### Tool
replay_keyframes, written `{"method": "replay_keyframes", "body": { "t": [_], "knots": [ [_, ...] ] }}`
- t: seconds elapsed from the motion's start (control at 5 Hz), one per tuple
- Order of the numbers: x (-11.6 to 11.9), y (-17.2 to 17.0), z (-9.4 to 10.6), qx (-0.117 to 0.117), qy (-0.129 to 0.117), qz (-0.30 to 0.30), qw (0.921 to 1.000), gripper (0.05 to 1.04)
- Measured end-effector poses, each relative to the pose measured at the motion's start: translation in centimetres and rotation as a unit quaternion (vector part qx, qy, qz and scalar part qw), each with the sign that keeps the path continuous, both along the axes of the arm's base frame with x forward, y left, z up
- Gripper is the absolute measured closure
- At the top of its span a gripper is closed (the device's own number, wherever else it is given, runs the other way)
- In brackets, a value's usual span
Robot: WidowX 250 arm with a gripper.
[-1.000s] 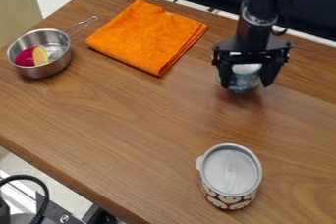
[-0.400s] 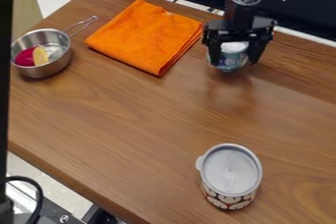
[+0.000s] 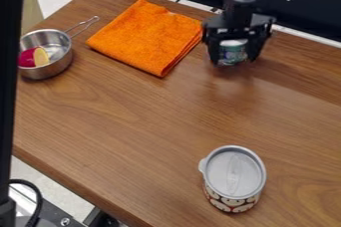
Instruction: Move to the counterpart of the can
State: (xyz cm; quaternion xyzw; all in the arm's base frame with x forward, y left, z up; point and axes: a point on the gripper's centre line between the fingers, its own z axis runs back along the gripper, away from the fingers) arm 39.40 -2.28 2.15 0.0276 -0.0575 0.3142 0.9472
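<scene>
Steel made the pot (image 3: 52, 69) at the left of the table (image 3: 133, 136); a pink and yellow piece (image 3: 35, 57) lay in it. Right of that, an orange cloth (image 3: 148, 37) lay folded. Just beside the cloth, the gripper (image 3: 233, 60) held the can (image 3: 232, 46) between its fingers, upright. Nearer the camera, well apart, a lidded cup (image 3: 234, 176) stood on the table.

I'm seeing a brown wood-grain table (image 3: 113, 116) showing a smooth, faint sheen, a folded orange cloth (image 3: 146, 37) looking matt and rough, and a round silvery metal pan (image 3: 59, 67) gleaming.
</scene>
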Motion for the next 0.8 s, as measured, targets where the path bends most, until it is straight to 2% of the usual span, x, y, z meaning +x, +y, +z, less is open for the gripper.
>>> {"method": "replay_keyframes", "body": {
  "t": [0.4,0.6,0.8],
  "knots": [
    [-4.2,-2.2,2.9,-0.024,-0.024,-0.054,0.998,0.088],
    [-6.2,-2.9,4.1,-0.027,-0.037,-0.077,0.996,0.088],
    [-8.8,-2.9,4.3,-0.03,-0.041,-0.097,0.994,0.088]
  ]
}}
